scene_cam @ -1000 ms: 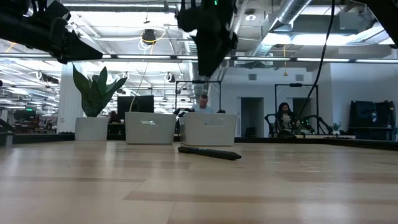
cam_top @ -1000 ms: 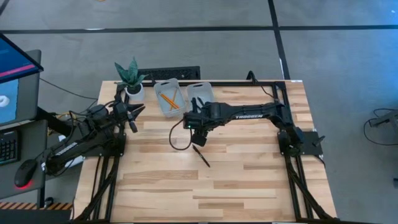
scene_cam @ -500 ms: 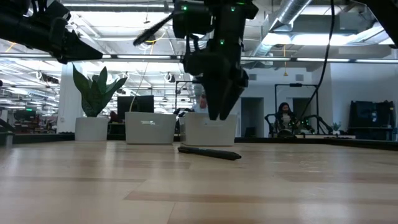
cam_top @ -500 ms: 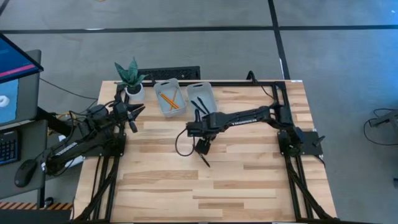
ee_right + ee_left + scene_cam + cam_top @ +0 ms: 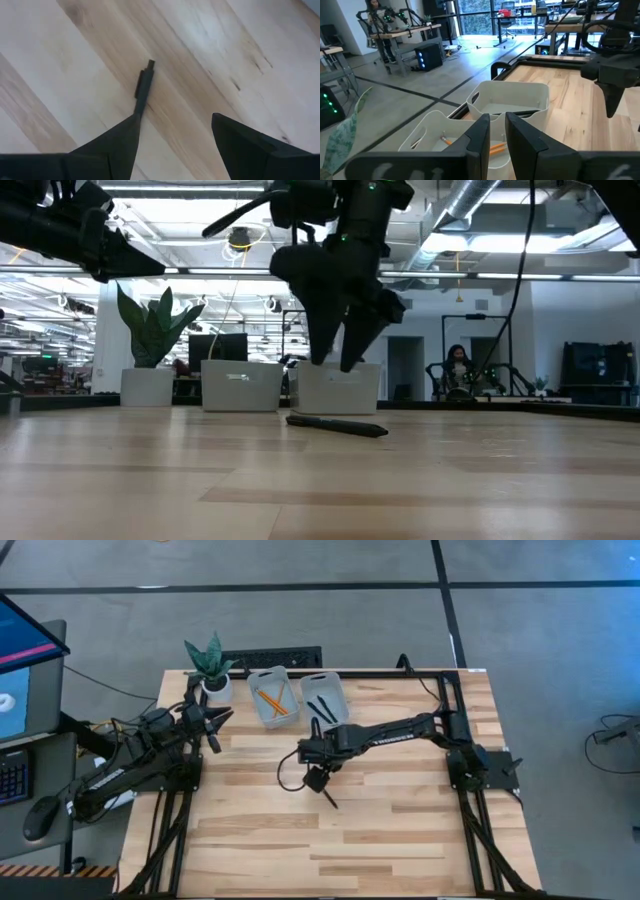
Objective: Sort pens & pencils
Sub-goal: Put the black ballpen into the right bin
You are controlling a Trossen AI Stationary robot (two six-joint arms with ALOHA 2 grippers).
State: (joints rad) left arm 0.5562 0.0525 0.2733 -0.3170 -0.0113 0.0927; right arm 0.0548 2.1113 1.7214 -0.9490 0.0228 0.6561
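Overhead camera looks straight down on the table (image 5: 400,830); a tabletop camera faces the far bins (image 5: 338,388); wrist cameras ride close. All share the tabletop.

Right pincer (image 5: 317,778) over tabletop (image 5: 400,830) centre, above upper end of lone black pen (image 5: 327,797) lying diagonal on wood. Left pincer (image 5: 214,723) parked near potted plant (image 5: 209,665) at left rear corner. Two white bins at rear edge: left bin (image 5: 272,697) holds orange pencils (image 5: 271,702), right bin (image 5: 325,695) holds black pens (image 5: 322,708).
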